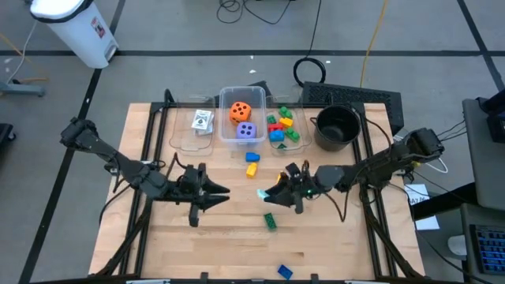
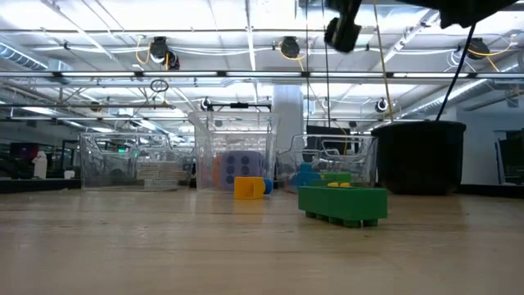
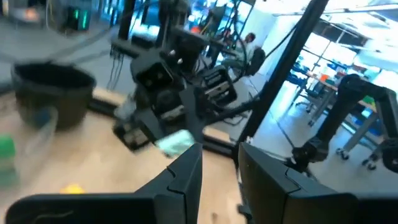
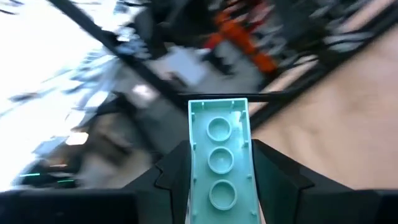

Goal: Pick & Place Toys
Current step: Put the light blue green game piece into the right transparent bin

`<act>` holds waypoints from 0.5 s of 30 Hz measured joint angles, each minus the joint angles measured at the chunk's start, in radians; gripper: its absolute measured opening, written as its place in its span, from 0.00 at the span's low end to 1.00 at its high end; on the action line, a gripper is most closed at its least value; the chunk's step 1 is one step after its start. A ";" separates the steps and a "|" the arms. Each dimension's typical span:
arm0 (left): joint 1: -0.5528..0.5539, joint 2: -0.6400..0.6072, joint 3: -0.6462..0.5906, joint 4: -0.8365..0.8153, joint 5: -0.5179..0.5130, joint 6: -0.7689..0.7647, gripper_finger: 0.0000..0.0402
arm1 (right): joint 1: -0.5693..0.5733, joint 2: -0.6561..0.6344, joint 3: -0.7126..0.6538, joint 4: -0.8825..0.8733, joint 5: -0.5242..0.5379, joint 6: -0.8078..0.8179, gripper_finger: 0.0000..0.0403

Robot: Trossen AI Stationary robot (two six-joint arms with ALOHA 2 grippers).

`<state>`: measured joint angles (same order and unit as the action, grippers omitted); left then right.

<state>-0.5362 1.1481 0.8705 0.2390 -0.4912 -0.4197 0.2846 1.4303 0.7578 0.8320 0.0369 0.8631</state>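
Teal brick [image 4: 219,158] between right jaws

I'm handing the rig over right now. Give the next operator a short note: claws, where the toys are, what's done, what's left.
Right claw: shut on a pale teal brick, held above the table centre.
Left claw: holds nothing, hovering opposite it at mid-table.
Done: orange die and purple die in the middle bin; cards in the left bin; several bricks in the right bin.
Left: yellow brick and blue brick by the bins, green brick mid-table, blue brick at the near edge, plus the held one.
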 joint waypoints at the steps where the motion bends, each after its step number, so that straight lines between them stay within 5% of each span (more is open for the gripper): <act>1: 0.014 0.009 0.003 0.018 0.017 0.033 0.27 | -0.009 0.000 0.000 0.027 -0.039 0.027 0.33; 8: 0.067 0.138 0.113 -0.015 0.136 0.229 0.28 | -0.055 -0.001 0.000 0.137 -0.219 0.195 0.33; 15: 0.116 0.311 0.354 -0.277 0.150 0.344 0.44 | -0.059 -0.001 0.000 0.136 -0.232 0.210 0.33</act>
<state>-0.4205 1.4593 1.2240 -0.0381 -0.3408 -0.0761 0.2255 1.4290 0.7582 0.9680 -0.1948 1.0731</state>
